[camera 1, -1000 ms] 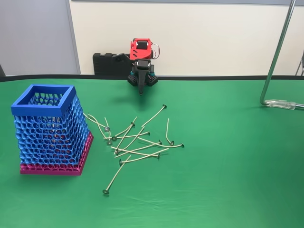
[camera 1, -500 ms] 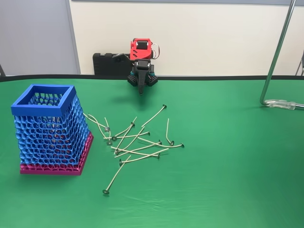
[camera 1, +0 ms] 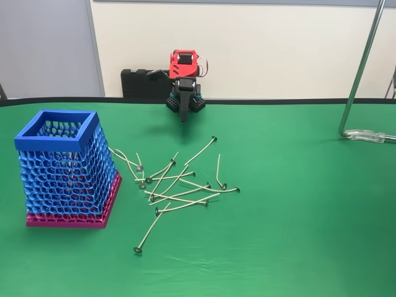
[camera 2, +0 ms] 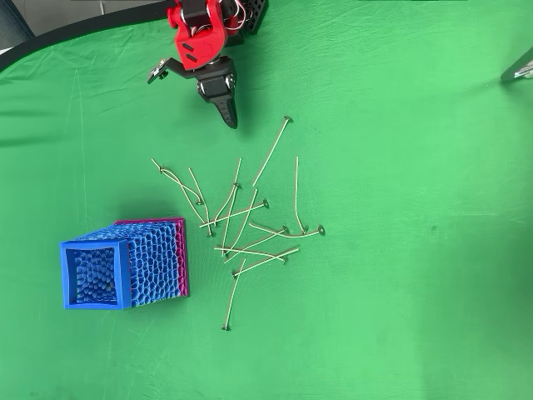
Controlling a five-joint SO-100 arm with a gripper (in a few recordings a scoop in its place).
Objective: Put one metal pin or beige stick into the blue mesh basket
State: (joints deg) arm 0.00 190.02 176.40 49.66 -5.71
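Observation:
The blue mesh basket (camera 1: 63, 167) (camera 2: 125, 265) stands on the green cloth at the left, its blue rim up and its magenta base down. Several beige sticks with round metal feet (camera 1: 176, 182) (camera 2: 250, 212) lie scattered and crossed to its right. One stick (camera 1: 148, 232) (camera 2: 232, 298) lies nearest the front, its back end touching the others. My red and black gripper (camera 1: 184, 119) (camera 2: 231, 121) hangs at the back of the table, pointing down, shut with nothing in it, well away from the sticks and the basket.
A black box (camera 1: 142, 82) sits behind the arm's base by the wall. A metal stand (camera 1: 362, 68) with a clamp foot (camera 1: 371, 135) rises at the right. Open green cloth (camera 1: 297, 216) spreads to the right and front.

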